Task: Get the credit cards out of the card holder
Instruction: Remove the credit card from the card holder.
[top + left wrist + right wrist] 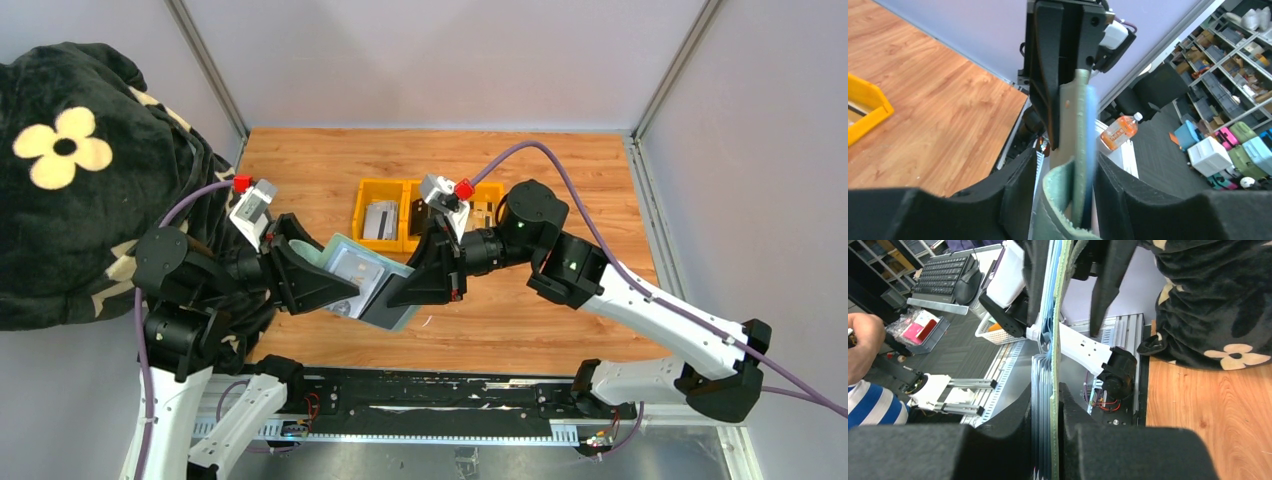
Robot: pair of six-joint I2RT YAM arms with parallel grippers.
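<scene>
1. Far left in the overhead view, a black blanket with cream flowers (70, 150) is heaped beside the left arm.
2. The left gripper (335, 285) reaches in from the left, its jaws straddling the left end of the card holder (385, 300). In the left wrist view the holder runs edge-on between the fingers (1015, 195), with a sliver of gap on one side, so I cannot tell whether they pinch it or only bracket it.
3. The card holder is spread open and held up above the wooden table (560, 180), between the two grippers. Its pale inner face tilts toward the overhead camera, and its long axis runs from upper left to lower right, along the line joining the jaws. A silver-grey credit card (352, 266) shows in a clear pocket on the left half.
4. Behind the holder, a yellow tray (405, 215) rests on the table with grey cards lying in its left compartment.
5. The right gripper (400, 292) comes in from the right. In its wrist view both pads (1015, 430) press flat against the holder's layered edge, clenched on it.
6. Judgement: the visible card lies nearer the left jaws; the left gripper likely closes to hold the holder while the right opens and lets go.
</scene>
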